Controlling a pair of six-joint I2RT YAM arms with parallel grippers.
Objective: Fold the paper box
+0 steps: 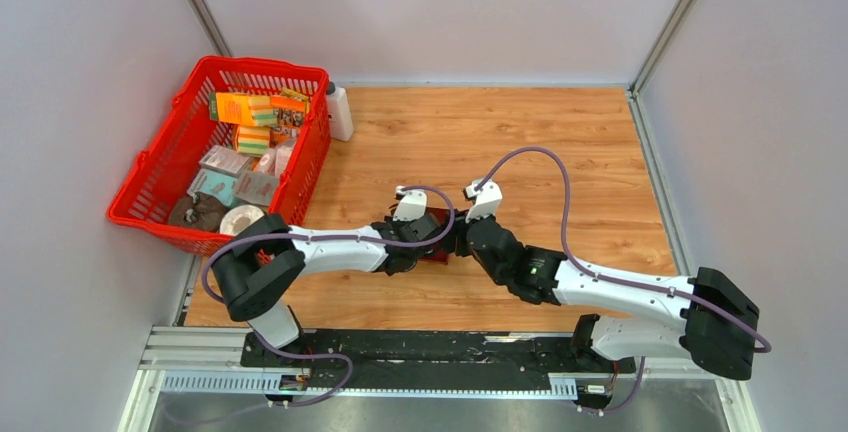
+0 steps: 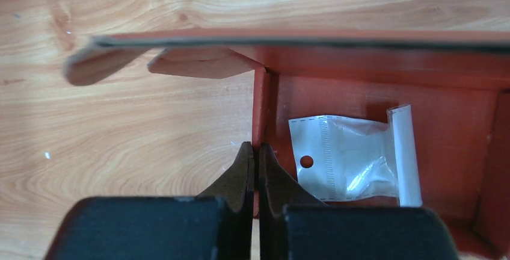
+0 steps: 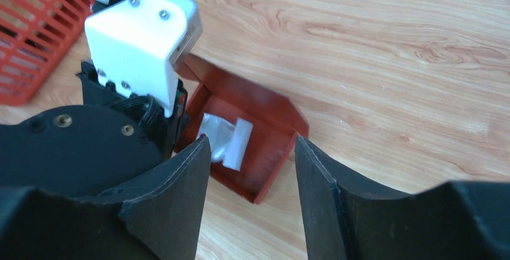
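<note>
Left gripper (image 2: pixel 255 149) pinches paper box (image 2: pixel 448 121) wall; right gripper (image 3: pixel 251 144) spread; wrist views reveal sachet (image 2: pixel 352 159) inside.

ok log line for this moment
left end effector: shut on paper box wall | right end effector: open, facing box | white packet: inside box

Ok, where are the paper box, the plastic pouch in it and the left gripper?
paper box (image 3: pixel 267 148), right wrist view, on its inner floor.
plastic pouch (image 2: pixel 355 160), left wrist view, on its clear middle.
left gripper (image 2: pixel 257 148), left wrist view, between the fingertips pinching the box's side wall.
</note>
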